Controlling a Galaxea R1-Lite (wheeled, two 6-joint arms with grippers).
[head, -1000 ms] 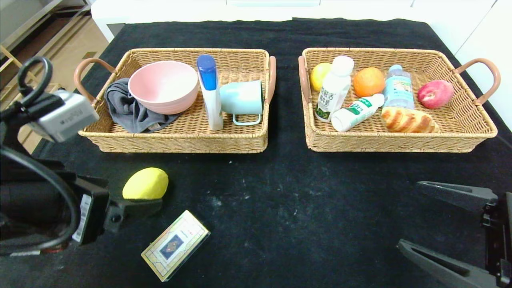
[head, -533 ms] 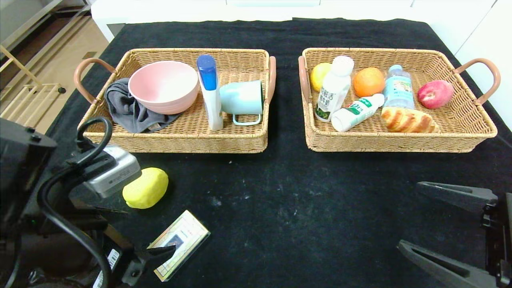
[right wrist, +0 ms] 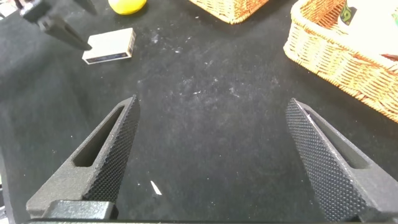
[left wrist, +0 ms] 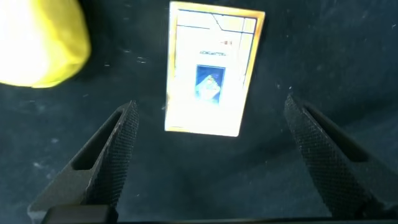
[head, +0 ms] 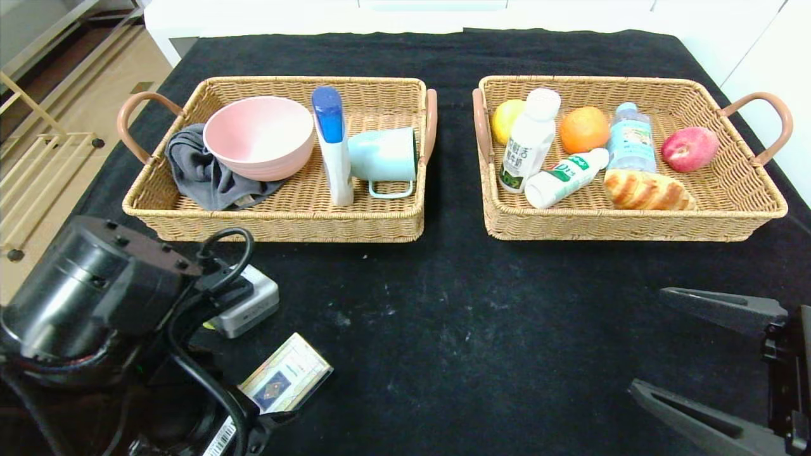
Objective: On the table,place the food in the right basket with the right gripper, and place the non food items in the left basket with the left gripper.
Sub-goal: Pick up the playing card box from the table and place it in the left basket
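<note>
Left wrist view is showing the left pincer hanging released over the card box, lower left of the head view, jaws straddling it for pickup; right pincer is idling released.

left claw: spread wide, low, near-left | right claw: spread wide, parked near-right

Left claw swung down over the card box, now hiding the lemon from the head view
</note>
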